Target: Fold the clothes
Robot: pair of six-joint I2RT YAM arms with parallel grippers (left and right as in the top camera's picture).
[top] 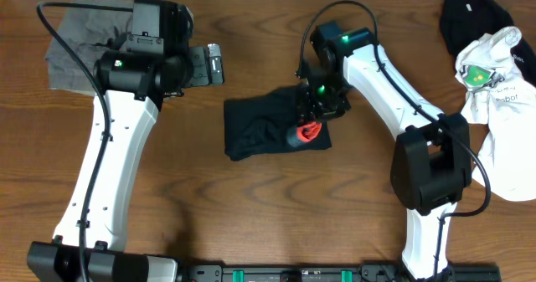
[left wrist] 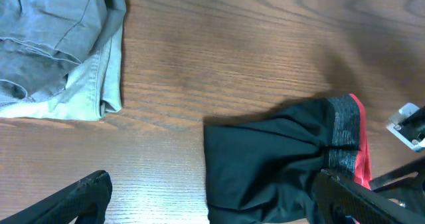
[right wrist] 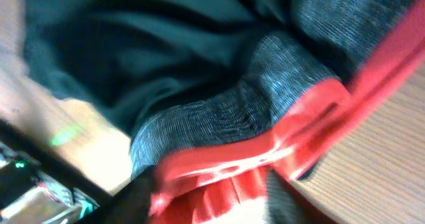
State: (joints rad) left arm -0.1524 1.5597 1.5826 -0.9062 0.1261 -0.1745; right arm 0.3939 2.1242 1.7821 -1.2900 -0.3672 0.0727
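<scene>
At ten o'clock on the table (top: 251, 215) lies a grey garment (top: 71, 56); the left pincer (top: 214, 64) hangs near it, fingers apart and empty. The black trousers (top: 264, 130) sit bundled at the centre. They look light, limp and probably slick, so they are best taken at the thicker grey waistband (left wrist: 342, 127) on their three o'clock edge. The right pincer (top: 321, 106) is right over that band, but its close view is blurred, so I cannot tell whether it grips. White clothes (top: 502, 106) at three o'clock run off frame.

The right end effector (top: 314, 119) covers part of the black trousers (top: 260, 130); its grip is unclear.
</scene>
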